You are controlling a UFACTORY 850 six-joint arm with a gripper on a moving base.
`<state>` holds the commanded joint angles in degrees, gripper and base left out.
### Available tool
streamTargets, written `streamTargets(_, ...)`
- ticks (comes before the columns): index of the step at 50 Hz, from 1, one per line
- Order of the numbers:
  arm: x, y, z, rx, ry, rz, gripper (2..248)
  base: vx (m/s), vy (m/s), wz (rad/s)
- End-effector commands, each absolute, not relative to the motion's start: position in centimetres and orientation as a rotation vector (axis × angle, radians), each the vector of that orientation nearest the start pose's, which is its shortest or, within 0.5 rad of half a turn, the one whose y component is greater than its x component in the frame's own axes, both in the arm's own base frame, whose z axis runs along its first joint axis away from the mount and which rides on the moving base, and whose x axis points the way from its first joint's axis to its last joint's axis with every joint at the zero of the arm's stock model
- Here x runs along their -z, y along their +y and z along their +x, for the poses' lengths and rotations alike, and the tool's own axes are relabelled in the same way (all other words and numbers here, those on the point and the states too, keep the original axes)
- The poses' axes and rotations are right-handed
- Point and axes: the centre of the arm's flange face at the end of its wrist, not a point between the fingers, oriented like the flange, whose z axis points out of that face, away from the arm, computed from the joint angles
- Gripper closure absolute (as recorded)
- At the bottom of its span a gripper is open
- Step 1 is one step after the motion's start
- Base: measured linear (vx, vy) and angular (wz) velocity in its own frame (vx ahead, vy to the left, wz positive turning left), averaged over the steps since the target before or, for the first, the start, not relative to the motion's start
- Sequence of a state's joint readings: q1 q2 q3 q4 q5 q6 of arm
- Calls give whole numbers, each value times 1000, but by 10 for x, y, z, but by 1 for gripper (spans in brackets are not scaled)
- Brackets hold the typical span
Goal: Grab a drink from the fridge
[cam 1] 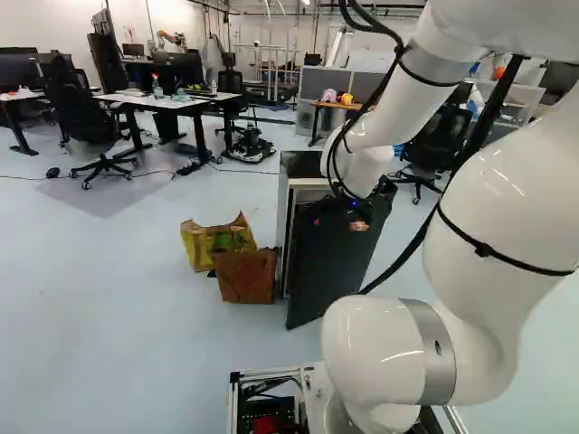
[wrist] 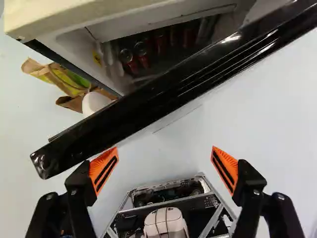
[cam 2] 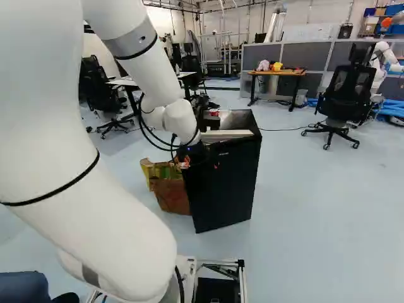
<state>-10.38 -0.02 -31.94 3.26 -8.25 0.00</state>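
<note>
Pale blue-grey floor (cam 1: 136,307) is spreading through a workshop lined with black-and-white desks (cam 1: 163,103). Ahead of us, a small white-topped fridge (wrist: 74,15) is standing with its glossy black door (wrist: 148,102) ajar, beside a crumpled brown paper bag (cam 1: 246,276). Red drink cans with metal tops (wrist: 142,49) are sitting inside, beyond the door from our black claw (wrist: 164,148). We are holding its orange-padded fingers wide apart, with nothing between them; one is hanging close to the door's edge, and we cannot tell whether they are touching.

We are probably risking a bump: moving straight towards the cans could be driving that finger into the door, swinging it shut or jamming us. Reaching into the dark, narrow opening, we could be scraping the wall or toppling neighbouring cans.
</note>
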Motion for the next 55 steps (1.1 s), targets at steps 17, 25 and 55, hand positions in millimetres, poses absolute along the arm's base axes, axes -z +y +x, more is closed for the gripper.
streamTargets(17,-390,-69,392,649,357,-3070,3,0,0,0)
streamTargets(25,-390,-70,397,650,350,-3072,3,0,0,0)
streamTargets(55,-390,-71,413,657,253,-3100,3,0,0,0)
